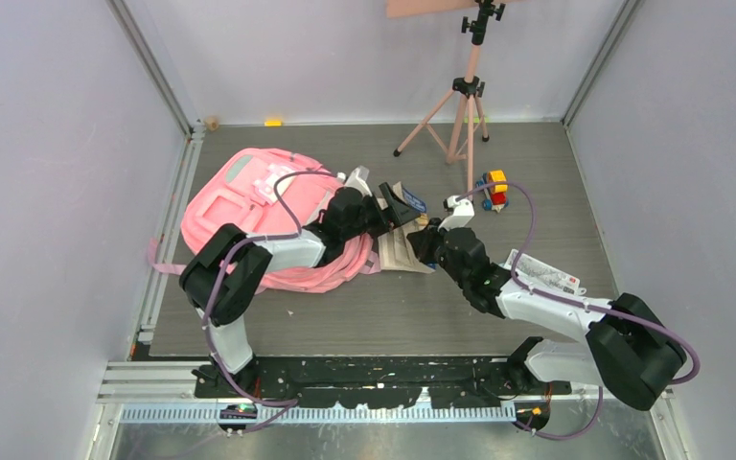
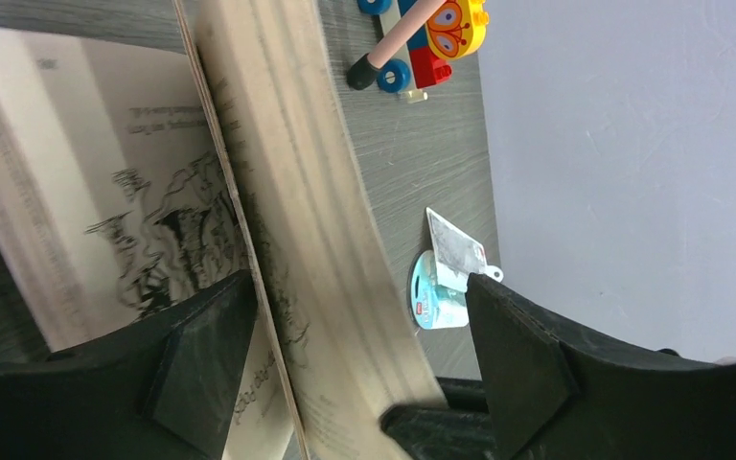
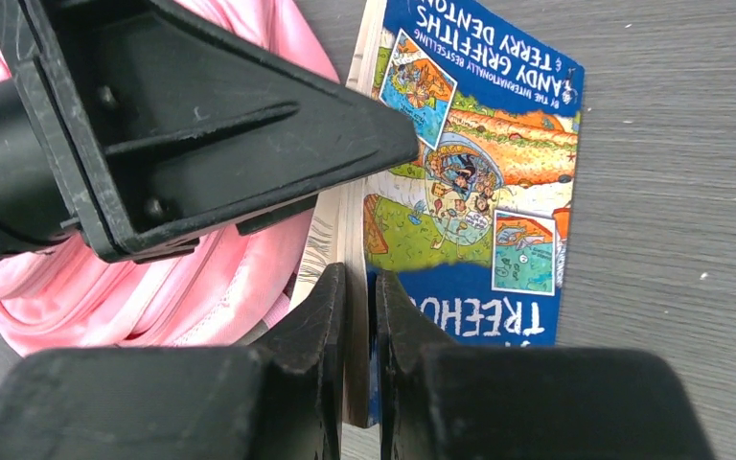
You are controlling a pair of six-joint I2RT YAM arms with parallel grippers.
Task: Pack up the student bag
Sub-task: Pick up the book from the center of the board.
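Black fingers (image 3: 321, 355) fill the bottom of the right wrist view, and our right jaws are nearly pressed together, pinching a thin edge of the book (image 3: 479, 144): its blue cartoon cover and a few cream pages sit between the two tips. That cover is held up off the grey worktop (image 3: 671, 192), its printing upside down to this camera.

Our left jaws are spread wide. They straddle a thick block of the same book's pages (image 2: 297, 192). One finger (image 2: 201, 364) is against an open page with a line drawing, and the other finger (image 2: 513, 355) stands clear of the page edge, with a gap of worktop showing between them. We cannot tell whether the near finger presses on the paper.

From above, the book (image 1: 398, 244) is open near the middle of the worktop, with both arms meeting over it.

Just left of the book, the student bag (image 1: 240, 206) lies flat on the left rear part of the worktop, under our left forearm. Its pink fabric (image 3: 201, 278) reaches right up to the page edges.

Further out, a small yellow, red and blue toy (image 1: 494, 187) sits to the right rear of the book, beside the foot of a pink tripod (image 1: 465, 96). A flat white packet (image 1: 546, 273) lies by our right forearm.
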